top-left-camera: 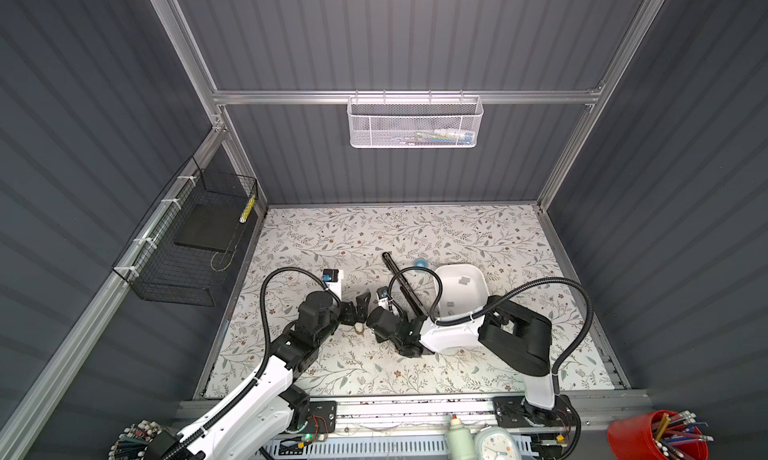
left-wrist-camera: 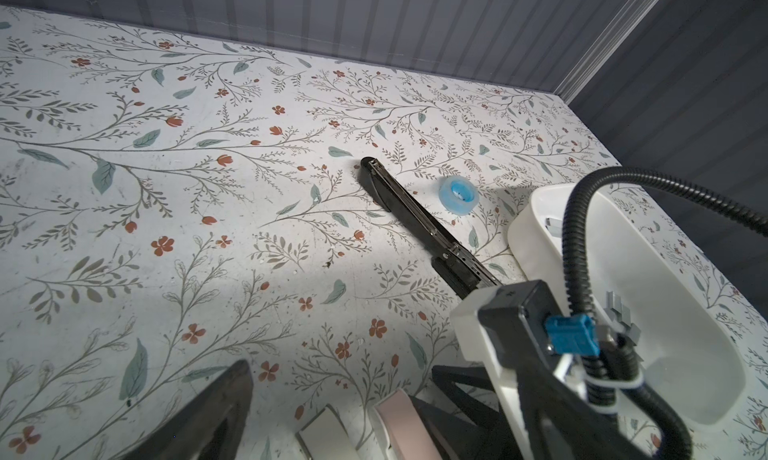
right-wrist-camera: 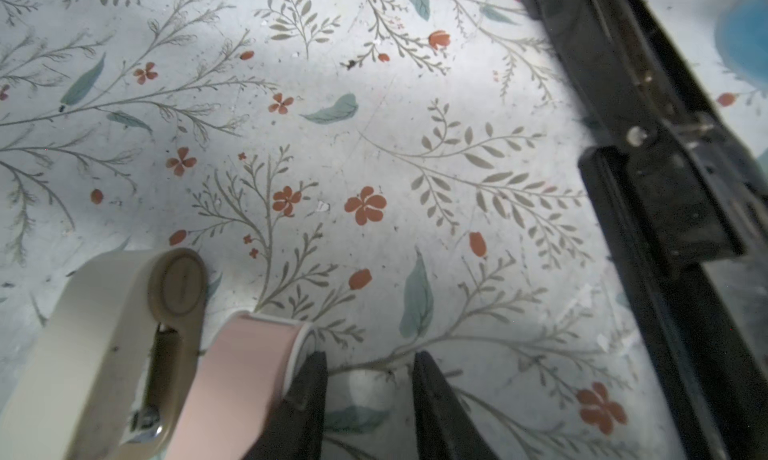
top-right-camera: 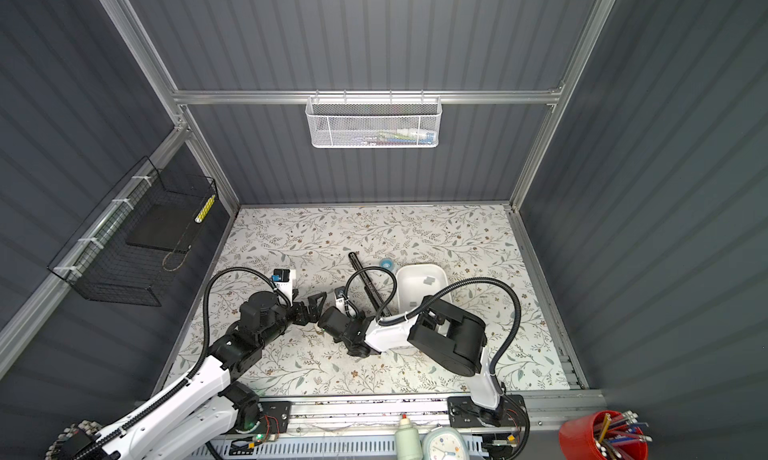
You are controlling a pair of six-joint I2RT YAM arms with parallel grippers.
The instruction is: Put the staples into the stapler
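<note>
The black stapler (top-left-camera: pixel 402 283) (top-right-camera: pixel 369 283) (left-wrist-camera: pixel 419 221) (right-wrist-camera: pixel 648 154) lies opened out flat on the flowered table, just left of a white bin (top-left-camera: pixel 457 266) (top-right-camera: pixel 419 265). Grey staples (top-left-camera: pixel 463 280) (top-right-camera: pixel 428 280) (left-wrist-camera: pixel 619 310) lie inside the bin. My left gripper (top-left-camera: pixel 360 312) (left-wrist-camera: pixel 340 395) hovers open and wide near the table's middle, holding nothing. My right gripper (right-wrist-camera: pixel 370 379) is low over the table beside it, jaws partly apart with only bare table between them. A cream and pink hinged object (right-wrist-camera: pixel 178 337) (left-wrist-camera: pixel 399 420) lies against one right finger's outer side.
A blue tape roll (top-left-camera: pixel 420 263) (left-wrist-camera: pixel 457 194) sits behind the stapler by the bin. The right arm's cable (left-wrist-camera: pixel 582 237) loops over the bin. A black wire basket (top-left-camera: pixel 187 245) hangs on the left wall and a white mesh basket (top-left-camera: pixel 413 123) on the back wall.
</note>
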